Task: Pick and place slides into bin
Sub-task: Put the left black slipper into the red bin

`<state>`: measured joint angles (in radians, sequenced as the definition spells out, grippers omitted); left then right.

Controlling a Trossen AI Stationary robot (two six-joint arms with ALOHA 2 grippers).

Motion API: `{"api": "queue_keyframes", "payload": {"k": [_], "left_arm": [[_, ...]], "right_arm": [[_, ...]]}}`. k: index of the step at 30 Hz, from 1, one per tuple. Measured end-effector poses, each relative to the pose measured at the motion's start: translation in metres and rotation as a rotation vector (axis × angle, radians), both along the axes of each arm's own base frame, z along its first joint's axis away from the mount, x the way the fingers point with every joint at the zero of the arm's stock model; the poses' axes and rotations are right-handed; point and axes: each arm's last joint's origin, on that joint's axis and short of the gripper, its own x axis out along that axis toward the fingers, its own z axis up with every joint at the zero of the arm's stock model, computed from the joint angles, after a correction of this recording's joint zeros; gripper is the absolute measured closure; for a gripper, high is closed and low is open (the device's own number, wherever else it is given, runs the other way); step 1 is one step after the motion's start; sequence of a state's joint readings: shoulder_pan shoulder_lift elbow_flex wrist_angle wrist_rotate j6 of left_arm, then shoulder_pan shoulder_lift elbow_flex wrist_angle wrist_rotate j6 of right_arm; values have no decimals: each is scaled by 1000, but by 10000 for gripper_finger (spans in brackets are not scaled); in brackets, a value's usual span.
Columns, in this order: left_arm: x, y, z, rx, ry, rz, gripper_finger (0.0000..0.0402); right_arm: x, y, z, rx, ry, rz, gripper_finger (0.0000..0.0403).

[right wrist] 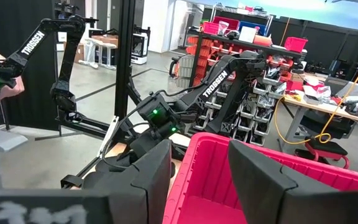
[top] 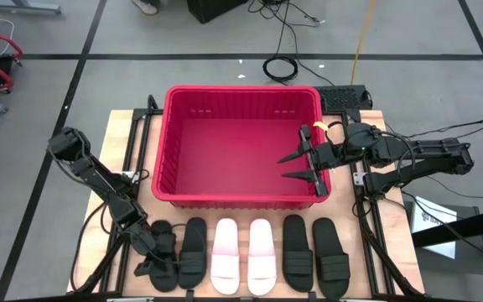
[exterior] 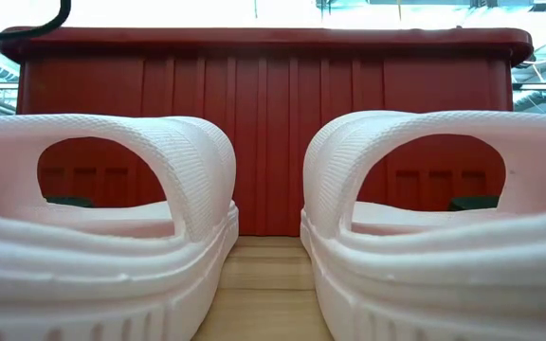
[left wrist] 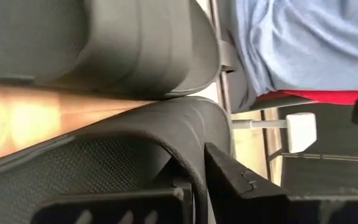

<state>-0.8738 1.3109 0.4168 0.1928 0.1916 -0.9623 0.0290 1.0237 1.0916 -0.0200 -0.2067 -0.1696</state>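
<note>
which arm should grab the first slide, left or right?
Left. Its claw is already down at the leftmost black slide in the row. The right claw hangs open over the empty red bin, away from the slides.

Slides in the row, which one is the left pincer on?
The black slide at the row's far left end; the left pincer sits right at it, while the other five lie untouched.

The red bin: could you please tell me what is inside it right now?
No sandals show inside the red bin; only the open right claw hangs over its right side. The floor beneath that claw is bare.
</note>
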Motion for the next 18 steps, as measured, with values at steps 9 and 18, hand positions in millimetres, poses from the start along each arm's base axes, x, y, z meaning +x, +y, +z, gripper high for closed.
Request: {"api": "queue_keyframes", "payload": {"k": [9,18], "left_arm": [[4,-6,11,-120,-66,-40,388],[6,-10,18,-185,-136,-86,397]], "right_arm": [[0,0,0,0,0,-1,250],[0,0,0,-4,-1,-1,250]]}}
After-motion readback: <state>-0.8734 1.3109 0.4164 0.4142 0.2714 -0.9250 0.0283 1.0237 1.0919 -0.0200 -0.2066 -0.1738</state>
